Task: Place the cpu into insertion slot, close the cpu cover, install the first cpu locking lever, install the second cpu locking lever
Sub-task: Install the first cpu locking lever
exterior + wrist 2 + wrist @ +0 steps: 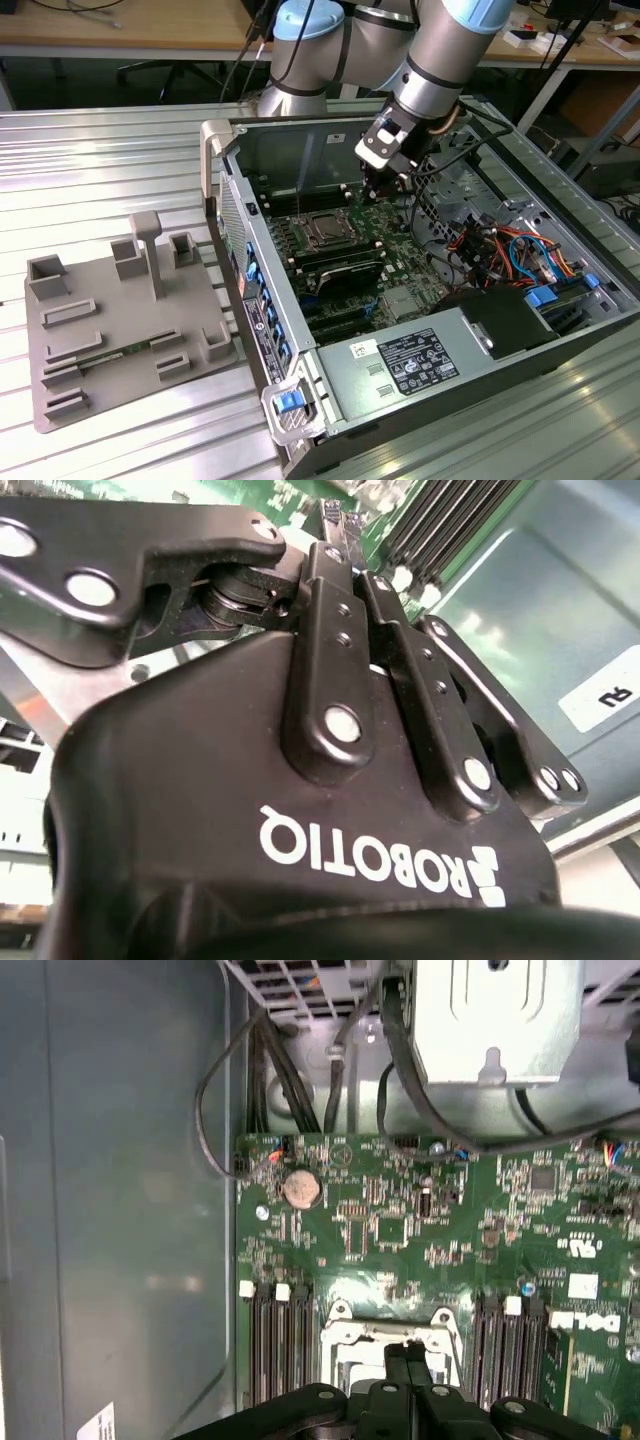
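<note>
Closely, memory slots (280,1350) flank the insertion slot (365,1343).

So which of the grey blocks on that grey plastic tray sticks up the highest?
The slim T-topped grey post near the far edge of the grey plastic tray in the exterior view; every other block on it is short and squat.

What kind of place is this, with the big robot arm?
Probably a robotics lab or workshop: a robot arm reaches into an opened computer case on a ribbed metal table, with work desks behind.
</note>
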`<state>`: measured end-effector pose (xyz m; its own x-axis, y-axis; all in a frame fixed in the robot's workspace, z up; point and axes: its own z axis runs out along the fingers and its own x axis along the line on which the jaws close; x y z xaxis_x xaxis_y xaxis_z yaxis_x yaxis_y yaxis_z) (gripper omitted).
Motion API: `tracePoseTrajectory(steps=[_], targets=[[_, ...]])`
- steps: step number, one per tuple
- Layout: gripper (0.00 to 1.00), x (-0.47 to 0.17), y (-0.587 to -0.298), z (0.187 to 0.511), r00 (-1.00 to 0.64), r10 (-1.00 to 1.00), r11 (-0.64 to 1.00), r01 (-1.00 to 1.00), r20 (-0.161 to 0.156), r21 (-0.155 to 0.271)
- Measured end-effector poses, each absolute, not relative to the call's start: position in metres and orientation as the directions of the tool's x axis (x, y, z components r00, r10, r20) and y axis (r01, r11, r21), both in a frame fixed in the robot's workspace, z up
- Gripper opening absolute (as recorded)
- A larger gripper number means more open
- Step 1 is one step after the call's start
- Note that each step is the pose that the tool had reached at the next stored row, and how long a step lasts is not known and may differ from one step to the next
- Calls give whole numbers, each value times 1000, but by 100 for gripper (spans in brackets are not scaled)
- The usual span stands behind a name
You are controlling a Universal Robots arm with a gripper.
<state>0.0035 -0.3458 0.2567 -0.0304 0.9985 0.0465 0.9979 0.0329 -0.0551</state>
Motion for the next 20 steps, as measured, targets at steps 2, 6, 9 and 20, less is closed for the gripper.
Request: tracePoseTrajectory(steps=[2,6,9,20], targets=[[11,4,-346,257,-31,998,33,998,46,-44],[11,3,-346,257,-31,998,33,998,46,-44],[11,-2,-346,257,-31,998,33,999,46,-44],[11,-29,-346,255,-71,996,73,997,46,-40]])
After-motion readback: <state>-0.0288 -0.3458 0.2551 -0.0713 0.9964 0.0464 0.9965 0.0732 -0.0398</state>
